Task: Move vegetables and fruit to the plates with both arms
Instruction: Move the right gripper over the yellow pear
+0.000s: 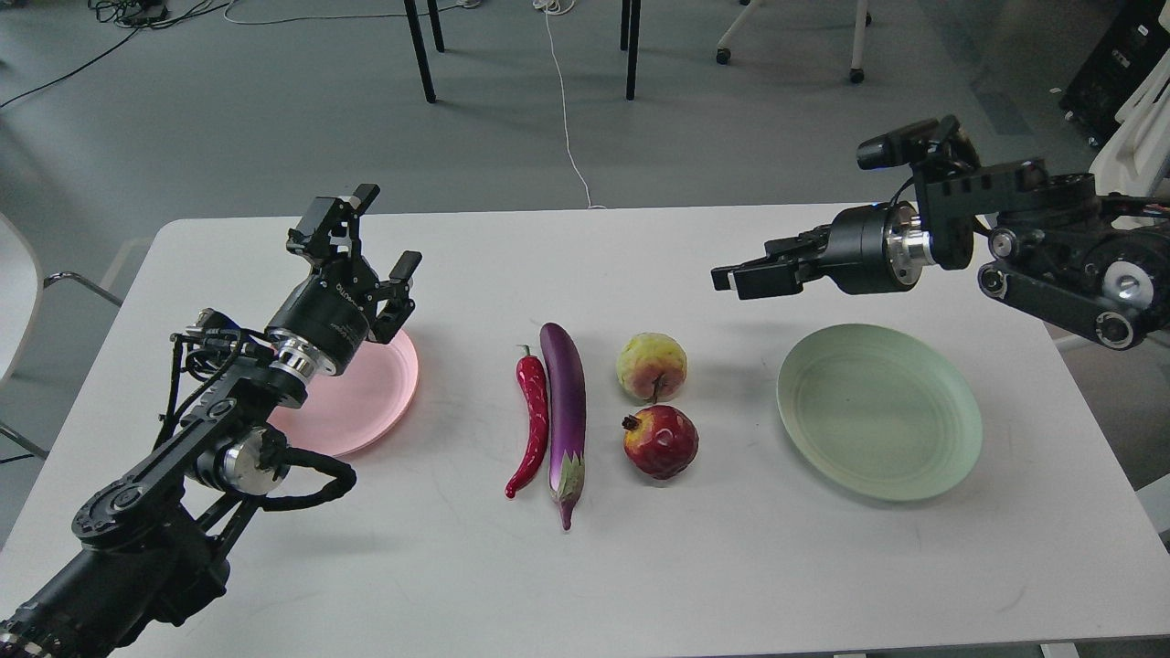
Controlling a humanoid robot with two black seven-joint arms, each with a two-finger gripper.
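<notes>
A red chili pepper (530, 420) and a purple eggplant (565, 402) lie side by side at the middle of the white table (640, 585). Just right of them sit a yellow-green peach-like fruit (651, 366) and, nearer to me, a dark red pomegranate (660, 441). A pink plate (366, 402) lies at the left and a green plate (877, 411) at the right, both empty. My left gripper (384, 233) is open and empty above the pink plate's far edge. My right gripper (745, 265) is open and empty, pointing left, raised above the table between the peach-like fruit and the green plate.
My left arm (183, 475) covers the pink plate's left part. Beyond the table's far edge are a grey floor, black table legs (419, 50), a white cable (567, 119) and a white chair (1129, 146) at the far right.
</notes>
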